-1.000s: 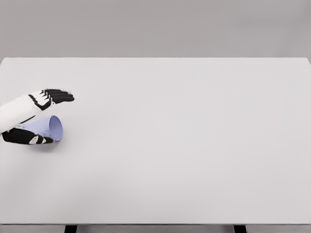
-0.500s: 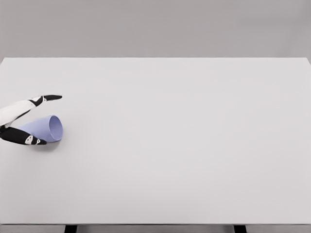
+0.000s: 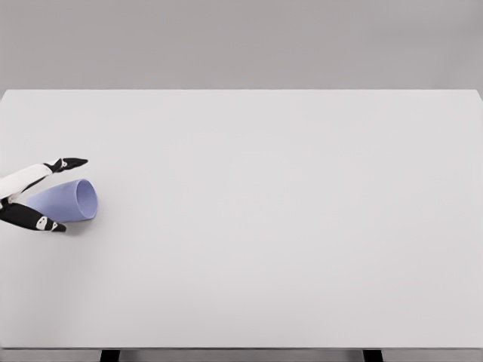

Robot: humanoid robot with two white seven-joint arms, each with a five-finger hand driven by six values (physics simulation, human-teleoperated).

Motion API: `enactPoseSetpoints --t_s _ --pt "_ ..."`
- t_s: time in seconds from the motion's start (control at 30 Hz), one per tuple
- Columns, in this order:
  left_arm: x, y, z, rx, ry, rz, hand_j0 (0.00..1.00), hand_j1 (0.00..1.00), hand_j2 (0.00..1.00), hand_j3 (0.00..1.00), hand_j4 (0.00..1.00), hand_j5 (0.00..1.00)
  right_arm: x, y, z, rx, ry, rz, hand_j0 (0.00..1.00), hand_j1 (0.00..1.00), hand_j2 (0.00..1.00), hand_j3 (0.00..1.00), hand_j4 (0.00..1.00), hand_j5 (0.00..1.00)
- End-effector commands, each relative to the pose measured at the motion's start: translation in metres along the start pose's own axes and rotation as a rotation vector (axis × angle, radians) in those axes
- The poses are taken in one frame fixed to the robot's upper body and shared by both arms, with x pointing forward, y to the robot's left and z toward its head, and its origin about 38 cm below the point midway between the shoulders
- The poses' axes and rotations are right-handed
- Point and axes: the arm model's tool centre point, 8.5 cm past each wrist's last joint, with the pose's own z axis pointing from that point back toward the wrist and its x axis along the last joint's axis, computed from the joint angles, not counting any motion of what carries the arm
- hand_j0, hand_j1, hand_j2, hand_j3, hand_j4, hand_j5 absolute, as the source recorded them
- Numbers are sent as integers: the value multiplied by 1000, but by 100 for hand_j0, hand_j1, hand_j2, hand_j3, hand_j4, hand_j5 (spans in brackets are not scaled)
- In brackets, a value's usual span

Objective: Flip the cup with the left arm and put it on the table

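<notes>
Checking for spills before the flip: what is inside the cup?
The cup lies on its side on the table, mouth facing right. Only its pale blue inner wall shows; the deeper interior is hidden.

Even, bright, diffuse light is spread across the white table (image 3: pixel 287 226), with no glare seen. Only a faint soft shadow is cast beneath the cup (image 3: pixel 69 200). Edges are rendered slightly soft; no distortion is noticed at the borders.
</notes>
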Motion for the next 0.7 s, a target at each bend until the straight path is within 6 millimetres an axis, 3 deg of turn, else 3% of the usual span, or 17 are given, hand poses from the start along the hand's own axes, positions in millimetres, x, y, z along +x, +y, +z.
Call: enactPoseSetpoints --t_s 0.0,0.67 --pt "-1 -1 -2 4 14 11 100 100 100 100 100 100 0 0 0 0 0 0 100 100 100 100 100 100" --pt "-5 -11 -16 22 90 53 100 100 100 100 100 100 0 0 0 0 0 0 100 100 100 100 100 100"
